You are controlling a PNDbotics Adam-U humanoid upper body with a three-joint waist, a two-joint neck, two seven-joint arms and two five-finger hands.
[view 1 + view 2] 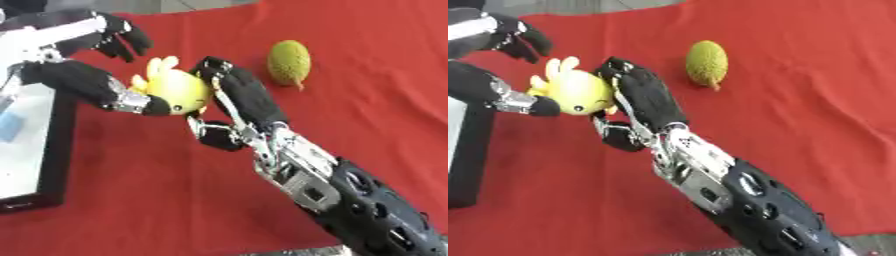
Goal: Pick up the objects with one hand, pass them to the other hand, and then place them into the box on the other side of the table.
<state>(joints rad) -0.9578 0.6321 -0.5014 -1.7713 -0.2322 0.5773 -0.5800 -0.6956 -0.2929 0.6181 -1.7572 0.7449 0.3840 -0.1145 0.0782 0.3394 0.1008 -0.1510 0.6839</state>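
Observation:
A yellow plush toy (pixel 178 87) with small ears and a face hangs above the red cloth, left of centre. My right hand (pixel 248 97) comes in from the lower right, its back towards me and its fingers curled round the toy's right side. From the upper left comes my left hand (pixel 83 75): its thumb lies against the toy's lower left, while its fingers (pixel 122 36) stay spread above, apart from the toy. A green bumpy fruit (pixel 289 62) lies on the cloth, up and to the right of the toy.
A box with a black rim (pixel 58 150) and a white inside stands at the left edge, with something pale blue (pixel 9 125) in it. The red cloth (pixel 367 100) covers the table; its front edge runs along the bottom.

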